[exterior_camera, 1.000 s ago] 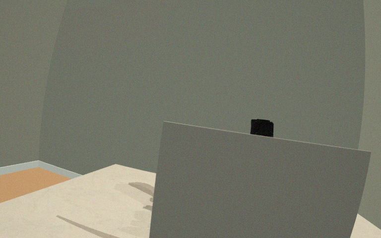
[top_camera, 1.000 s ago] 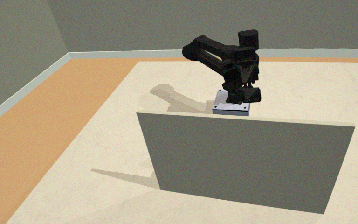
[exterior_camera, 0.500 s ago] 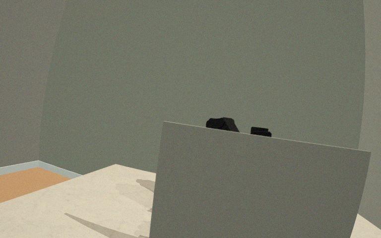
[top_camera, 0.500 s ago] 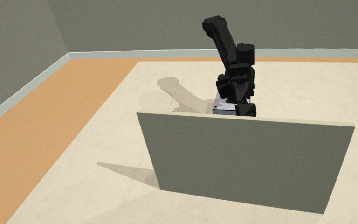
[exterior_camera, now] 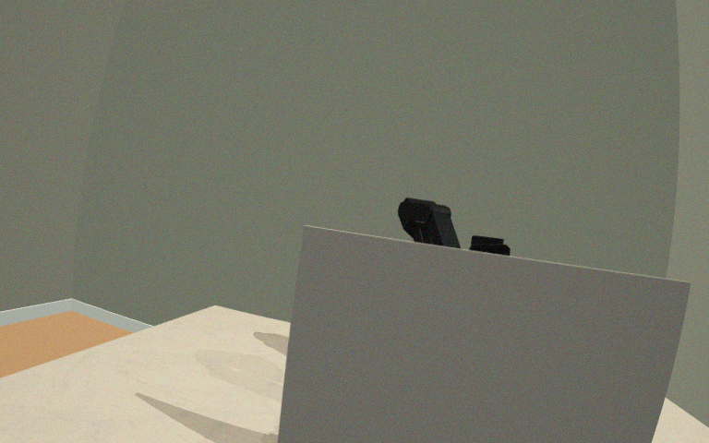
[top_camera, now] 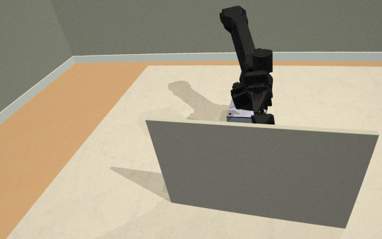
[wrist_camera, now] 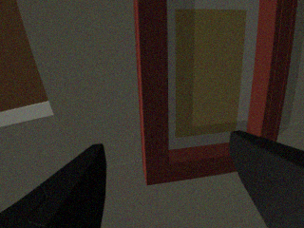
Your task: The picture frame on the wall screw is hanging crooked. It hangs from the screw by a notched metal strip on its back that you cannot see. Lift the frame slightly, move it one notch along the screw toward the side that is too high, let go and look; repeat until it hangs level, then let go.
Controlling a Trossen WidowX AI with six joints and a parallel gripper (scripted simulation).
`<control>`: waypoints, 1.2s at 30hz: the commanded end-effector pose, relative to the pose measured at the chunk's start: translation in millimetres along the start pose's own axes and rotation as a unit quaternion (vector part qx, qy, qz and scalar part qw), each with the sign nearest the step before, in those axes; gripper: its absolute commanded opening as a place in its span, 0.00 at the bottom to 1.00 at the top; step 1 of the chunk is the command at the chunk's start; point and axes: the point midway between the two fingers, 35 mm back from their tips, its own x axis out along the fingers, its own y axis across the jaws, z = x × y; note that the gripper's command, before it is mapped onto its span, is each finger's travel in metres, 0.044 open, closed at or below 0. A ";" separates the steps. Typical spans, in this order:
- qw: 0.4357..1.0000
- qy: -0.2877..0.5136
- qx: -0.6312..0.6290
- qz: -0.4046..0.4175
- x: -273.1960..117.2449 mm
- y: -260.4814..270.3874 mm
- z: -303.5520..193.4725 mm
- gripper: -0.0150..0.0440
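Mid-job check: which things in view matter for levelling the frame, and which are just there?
Job:
picture frame
wall panel it hangs on
pincer, open, holding nothing

Just there:
robot base plate
orange floor strip

The screw isn't visible.
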 end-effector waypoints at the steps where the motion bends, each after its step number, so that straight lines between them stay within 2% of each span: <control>1: 1.000 0.002 0.005 0.005 22.7 3.9 -2.3 0.69; 8: 1.000 0.002 0.008 0.011 59.9 -3.4 1.7 0.69; 36: 1.000 0.002 0.008 0.012 73.9 -2.5 1.4 0.69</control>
